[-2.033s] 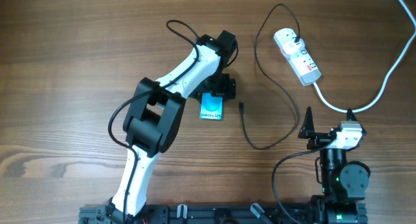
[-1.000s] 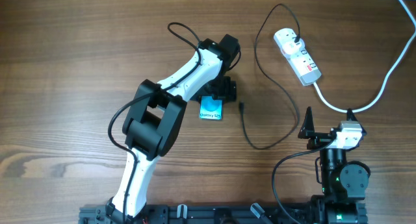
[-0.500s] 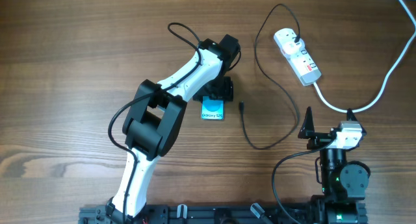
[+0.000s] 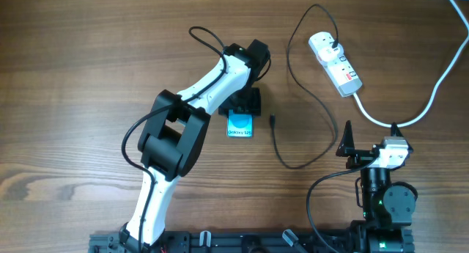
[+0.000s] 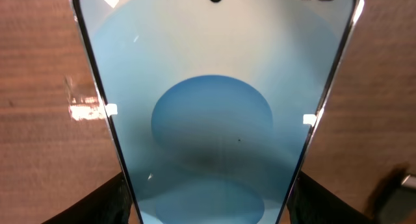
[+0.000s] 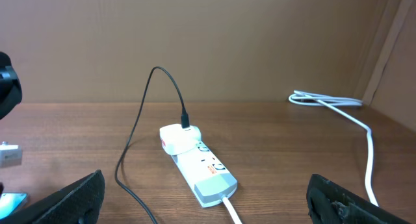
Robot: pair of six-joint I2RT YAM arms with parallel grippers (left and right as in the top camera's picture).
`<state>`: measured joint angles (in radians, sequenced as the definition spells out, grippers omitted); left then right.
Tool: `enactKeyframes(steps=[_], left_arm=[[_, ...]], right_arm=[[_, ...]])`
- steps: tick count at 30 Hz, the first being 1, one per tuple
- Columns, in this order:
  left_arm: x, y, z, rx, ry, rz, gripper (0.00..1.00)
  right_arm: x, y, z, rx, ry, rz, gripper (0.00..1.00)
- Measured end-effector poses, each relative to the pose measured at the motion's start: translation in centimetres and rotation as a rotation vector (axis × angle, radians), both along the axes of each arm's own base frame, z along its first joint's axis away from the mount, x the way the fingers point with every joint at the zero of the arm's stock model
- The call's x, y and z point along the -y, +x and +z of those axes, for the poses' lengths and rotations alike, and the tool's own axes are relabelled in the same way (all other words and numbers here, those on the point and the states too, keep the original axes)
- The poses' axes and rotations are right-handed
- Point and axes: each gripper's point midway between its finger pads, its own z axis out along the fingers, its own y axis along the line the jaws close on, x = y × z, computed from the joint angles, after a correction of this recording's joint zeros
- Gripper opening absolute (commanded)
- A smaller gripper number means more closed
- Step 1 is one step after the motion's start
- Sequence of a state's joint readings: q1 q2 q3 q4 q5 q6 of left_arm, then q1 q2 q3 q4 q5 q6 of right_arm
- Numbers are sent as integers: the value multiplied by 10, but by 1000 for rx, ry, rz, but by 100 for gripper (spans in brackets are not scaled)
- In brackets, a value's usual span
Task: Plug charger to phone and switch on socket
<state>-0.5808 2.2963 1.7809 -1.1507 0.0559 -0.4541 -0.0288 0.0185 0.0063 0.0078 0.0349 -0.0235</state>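
The left gripper (image 4: 245, 103) appears to be pinching the phone (image 4: 239, 125) by its sides, just left of the charger plug (image 4: 272, 121); the right gripper (image 6: 205, 182) is idling wide open, near right; a loose pinch is risking the phone twisting away from the plug.

Left gripper (image 4: 242, 104): phone (image 5: 208, 120) fills whole gap between fingers (image 5: 107, 201); nothing else fits there. Charger (image 4: 273, 132) plug tip lies near, off to one side of fingers; open table (image 4: 88, 62) on other side.

Right gripper (image 6: 208, 208): fingers (image 6: 68, 198) spread wide, gap free. Socket (image 6: 195, 160) straight ahead, well apart, white lead running between. Charger loop ahead-left and white lead (image 6: 361, 130) ahead-right flank that lane.
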Motion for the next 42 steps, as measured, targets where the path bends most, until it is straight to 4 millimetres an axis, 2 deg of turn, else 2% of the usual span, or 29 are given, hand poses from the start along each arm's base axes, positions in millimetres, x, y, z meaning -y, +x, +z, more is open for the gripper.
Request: enactKeyframes(steps=[3, 9, 11, 14, 15, 18, 19, 24, 31, 42], left_arm=[[-3, -8, 1, -37, 17, 0, 66], [-4, -9, 3, -59, 33, -2, 70], [-4, -8, 2, -55, 36, -2, 77], [-3, -3, 2, -35, 35, -4, 78], [-2, 0, 1, -22, 31, -5, 80], [6, 12, 0, 29, 2, -2, 99], [7, 15, 0, 42, -3, -2, 100], [6, 15, -1, 49, 1, -5, 100], [-2, -12, 0, -67, 14, -31, 100], [2, -6, -2, -25, -3, -10, 100]], right_arm=[[0, 0, 0, 0, 0, 0, 100], [0, 0, 0, 0, 0, 0, 100], [0, 0, 0, 0, 0, 0, 100], [0, 0, 0, 0, 0, 0, 100], [0, 0, 0, 0, 0, 0, 100], [0, 0, 0, 0, 0, 0, 100], [0, 0, 0, 0, 0, 0, 100], [0, 0, 0, 0, 0, 0, 100], [0, 0, 0, 0, 0, 0, 100], [0, 0, 0, 0, 0, 0, 100]])
